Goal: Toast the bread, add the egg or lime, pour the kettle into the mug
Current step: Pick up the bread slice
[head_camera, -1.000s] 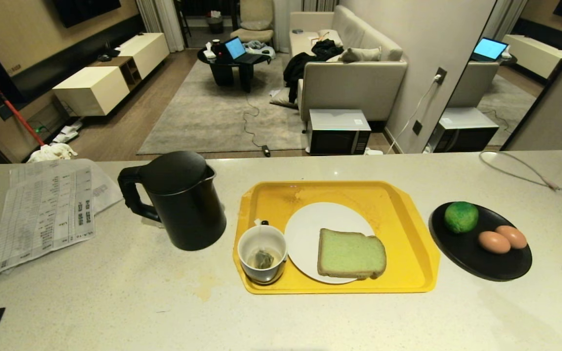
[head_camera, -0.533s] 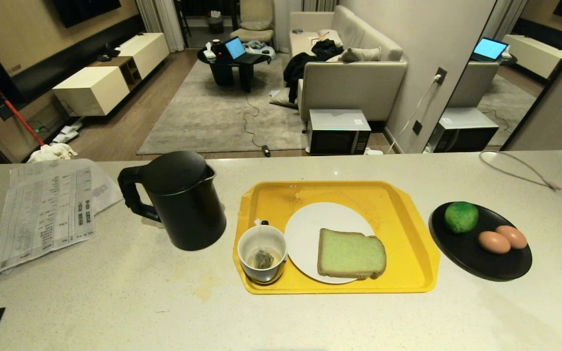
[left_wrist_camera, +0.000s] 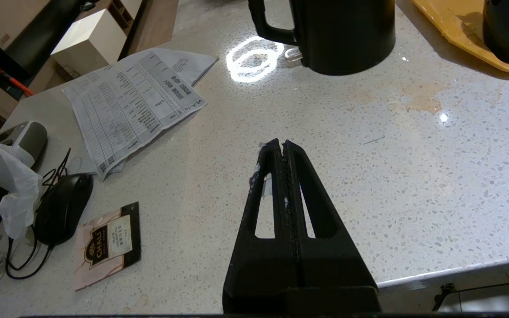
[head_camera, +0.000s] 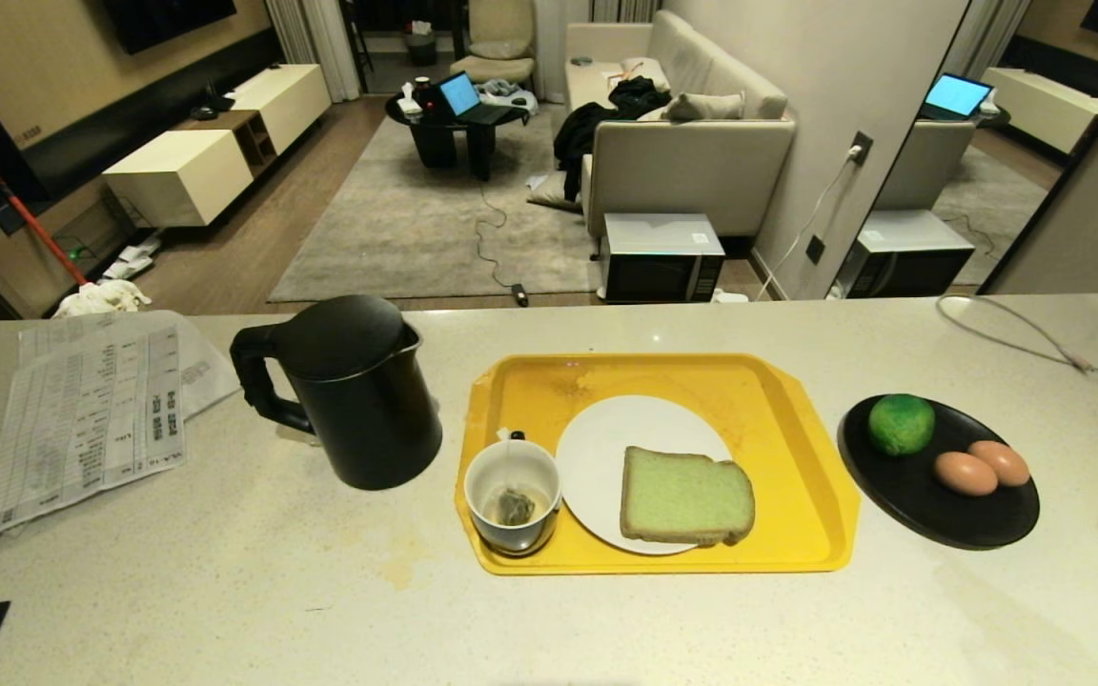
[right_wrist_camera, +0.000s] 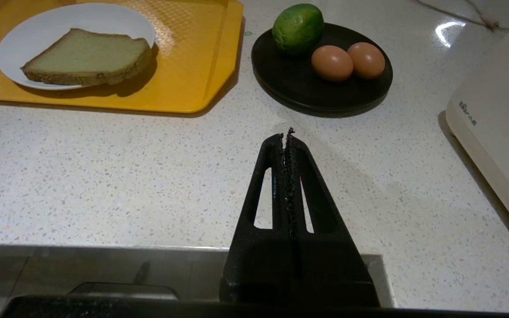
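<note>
bread point(head_camera: 686, 495) flat on white plate point(head_camera: 606, 429), plate on yellow tray point(head_camera: 797, 448); ahead of right pincer point(right_wrist_camera: 286, 134) and toward the left arm's side, well apart. untoasted by the look of it. right pincer pressed fully together, empty, hovering at near edge of desk point(head_camera: 225, 591). left pincer point(left_wrist_camera: 281, 145) likewise closed tight, empty, over bare desk.

lime point(right_wrist_camera: 298, 22) and two eggs point(right_wrist_camera: 332, 62) on black plate point(right_wrist_camera: 320, 95), straight ahead of right pincer, nearer than the bread. eggs touching each other, lime just beside. risk: round, smooth, liable to roll off plate if nudged; too hard a squeeze would crack shell.

mug point(head_camera: 513, 495) on tray corner, touching plate rim or nearly, teabag inside; kettle point(left_wrist_camera: 343, 35) ahead of left pincer, handle turned away from the tray. risk: tall, probably heavy if full; weak hold on handle could tip it; pour near bread could wet the slice; mug small, easy to overshoot.

pale appliance point(right_wrist_camera: 497, 123) beside right pincer, probably toaster; slot not seen. papers point(left_wrist_camera: 131, 106), mouse point(left_wrist_camera: 62, 207) near left pincer: spill hazard.
</note>
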Tool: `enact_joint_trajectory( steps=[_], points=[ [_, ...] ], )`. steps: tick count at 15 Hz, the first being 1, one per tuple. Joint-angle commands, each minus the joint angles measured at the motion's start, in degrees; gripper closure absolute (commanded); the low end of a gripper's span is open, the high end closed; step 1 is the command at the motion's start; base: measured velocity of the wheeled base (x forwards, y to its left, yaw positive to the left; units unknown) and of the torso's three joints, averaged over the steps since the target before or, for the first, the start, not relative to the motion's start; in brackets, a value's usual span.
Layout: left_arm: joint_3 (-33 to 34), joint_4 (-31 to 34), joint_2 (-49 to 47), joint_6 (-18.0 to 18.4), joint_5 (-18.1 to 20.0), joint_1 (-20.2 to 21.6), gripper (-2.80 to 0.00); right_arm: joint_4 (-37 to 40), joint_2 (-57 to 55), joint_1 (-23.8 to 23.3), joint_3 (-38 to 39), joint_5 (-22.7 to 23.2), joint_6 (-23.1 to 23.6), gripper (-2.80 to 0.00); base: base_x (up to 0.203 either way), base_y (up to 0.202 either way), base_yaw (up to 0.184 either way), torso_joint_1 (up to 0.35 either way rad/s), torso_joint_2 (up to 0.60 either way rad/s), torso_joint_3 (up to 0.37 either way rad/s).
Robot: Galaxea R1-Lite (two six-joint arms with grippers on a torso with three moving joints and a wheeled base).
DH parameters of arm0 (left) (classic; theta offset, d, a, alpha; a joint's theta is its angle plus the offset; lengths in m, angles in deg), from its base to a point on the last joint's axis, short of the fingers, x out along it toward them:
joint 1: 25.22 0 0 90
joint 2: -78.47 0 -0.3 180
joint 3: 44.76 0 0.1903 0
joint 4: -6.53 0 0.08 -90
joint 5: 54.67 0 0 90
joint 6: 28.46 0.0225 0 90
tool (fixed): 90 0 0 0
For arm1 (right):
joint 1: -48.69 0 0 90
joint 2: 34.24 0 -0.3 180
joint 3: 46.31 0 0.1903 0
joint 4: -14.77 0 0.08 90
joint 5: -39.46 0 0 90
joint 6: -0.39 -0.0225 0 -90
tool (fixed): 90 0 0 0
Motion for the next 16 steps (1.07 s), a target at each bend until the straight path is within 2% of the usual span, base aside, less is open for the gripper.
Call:
enact_joint_trajectory(
  steps=[1,16],
  points=[
    [0.0,-0.1,0.0,0.1,0.0,0.0,0.0,0.0,0.0,0.0,0.2,0.0,0.0,0.0,0.0,0.0,0.0,0.0,0.0,0.0],
    [0.0,-0.1,0.0,0.1,0.0,0.0,0.0,0.0,0.0,0.0,0.2,-0.2,0.1,0.0,0.0,0.0,0.0,0.0,0.0,0.0]
  ],
)
